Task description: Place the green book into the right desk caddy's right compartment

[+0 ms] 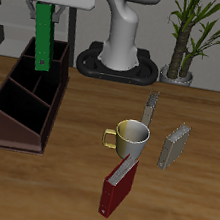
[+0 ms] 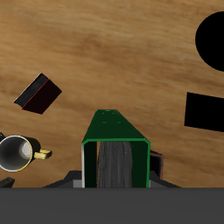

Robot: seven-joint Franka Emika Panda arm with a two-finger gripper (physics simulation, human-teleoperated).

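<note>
1. The gripper [image 1: 44, 10] has its jaws clamped on the green book [image 1: 42, 42], which hangs below them.
2. The right desk caddy [image 1: 23, 108] sits beneath; a tilted book could catch a divider.

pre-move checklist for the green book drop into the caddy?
1. Gripper shut on the book: ok.
2. Book hangs upright, long axis down: ok.
3. Book above the caddy: ok, over its back end.
4. Lined up with the right compartment: cannot tell from these views.
5. Caddy sections empty: ok in the exterior view.
6. Mug and red book apart from the caddy: ok.
</note>
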